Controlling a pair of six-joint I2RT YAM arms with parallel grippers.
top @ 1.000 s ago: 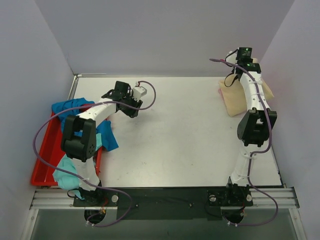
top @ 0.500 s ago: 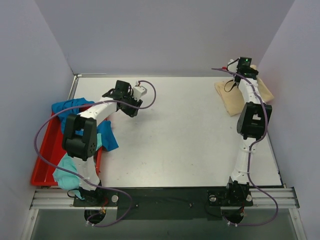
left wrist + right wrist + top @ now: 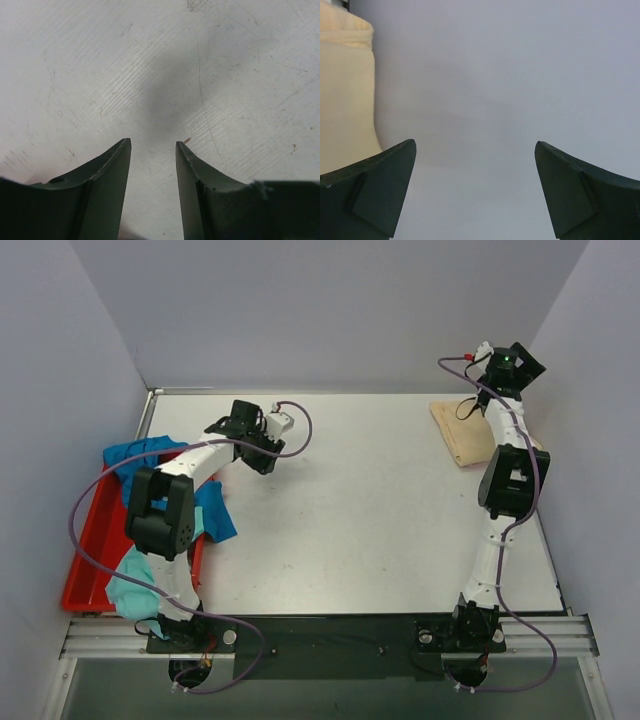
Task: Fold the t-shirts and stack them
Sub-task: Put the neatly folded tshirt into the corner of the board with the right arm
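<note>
Looking near first: teal t-shirt (image 3: 128,585) and blue t-shirt (image 3: 214,512) sit in the red tray (image 3: 84,540), to the left of my left hand (image 3: 153,142). That hand hangs empty over bare desk (image 3: 380,520), fingers partly apart. Farther out, my right hand (image 3: 474,145) is near the beige t-shirt (image 3: 462,435). It's wide open and empty, and the shirt looks folded just below it. I'd say the first one's placed.

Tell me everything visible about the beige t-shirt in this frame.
The beige t-shirt is pale, soft-looking cotton, folded into a flat, roughly rectangular pad with a thick rolled edge seen in the wrist view. It lies on the table at the far right corner, slightly askew. The right arm crosses above it and hides its right part. The right claw is open and holds none of it.
</note>
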